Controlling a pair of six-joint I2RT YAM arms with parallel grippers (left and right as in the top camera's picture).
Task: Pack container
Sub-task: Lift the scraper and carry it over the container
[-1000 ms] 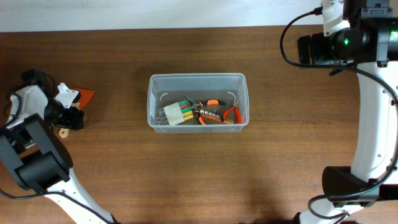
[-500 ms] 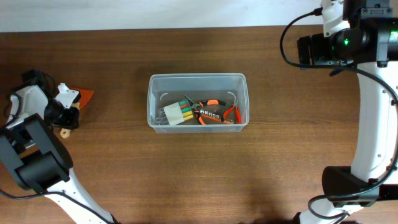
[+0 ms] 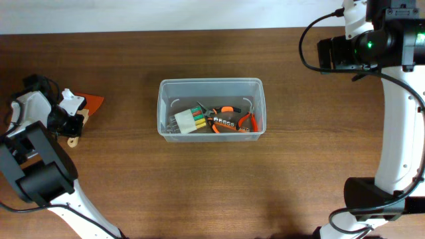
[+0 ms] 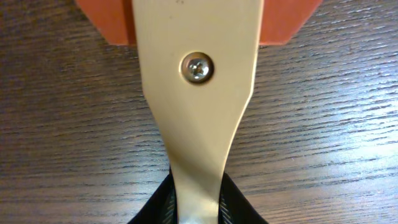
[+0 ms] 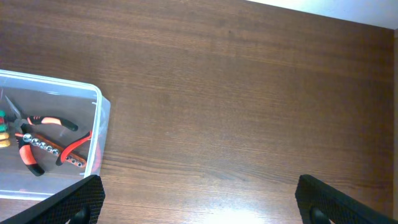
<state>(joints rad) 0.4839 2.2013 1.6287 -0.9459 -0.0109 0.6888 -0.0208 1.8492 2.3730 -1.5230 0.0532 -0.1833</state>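
Clear plastic container (image 3: 211, 81) in the middle of the overhead view, on the dark, grainy wooden table (image 3: 212, 192). Box shape with round corners and a rim, open side up, long way running left to right. Inside, pliers (image 3: 229, 121) with orange and black handles and a white block (image 3: 188, 121) with coloured ends. Far left, left gripper (image 3: 72, 125) pinching the thin end of a scraper (image 4: 196, 112): smooth flat cream handle, one shiny screw, orange blade. Right gripper (image 5: 199, 208) spread wide.
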